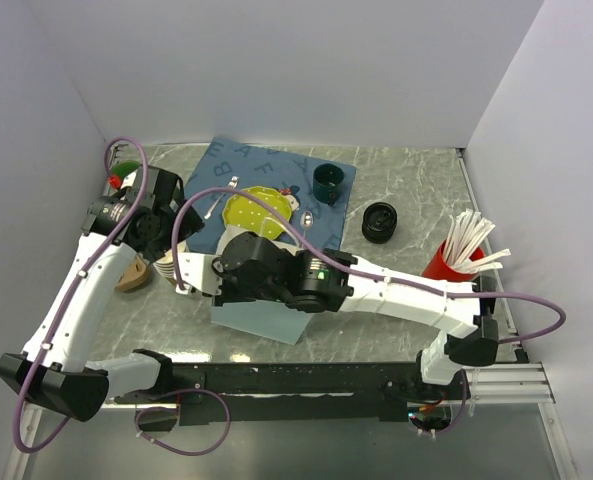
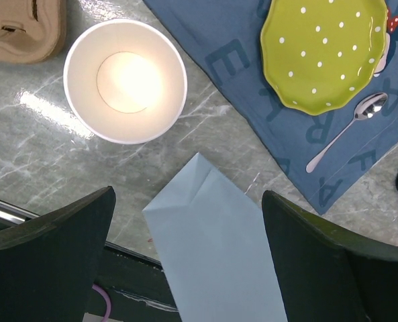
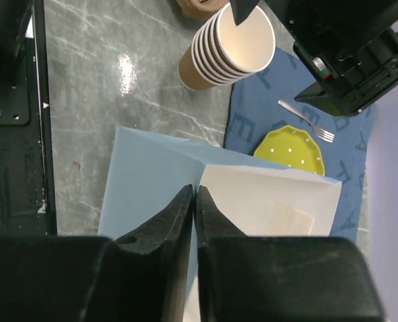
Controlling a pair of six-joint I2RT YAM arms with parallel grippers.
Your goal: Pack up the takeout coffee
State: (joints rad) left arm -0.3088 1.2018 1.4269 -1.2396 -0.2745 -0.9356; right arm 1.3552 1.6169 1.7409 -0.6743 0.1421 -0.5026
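The stack of black lids stood on the counter [image 1: 426, 180], just right of the mat [image 1: 266, 165] and near the mug [image 1: 328, 183]. It was well apart from both hands. The left hand [image 2: 185, 198] hung wide open above the counter. A corner of the blue bag [image 2: 212, 255] showed between its fingers, and the stack of cups [image 2: 125, 80] stood just beyond one finger, beside the carrier [image 2: 17, 27]. The right hand [image 3: 195, 192] was narrow, its fingers all but together on the rim of the bag's open mouth, with the white inside showing to one side. The plate [image 2: 326, 54] lay on the mat with a spoon [image 2: 346, 131] just beside it.
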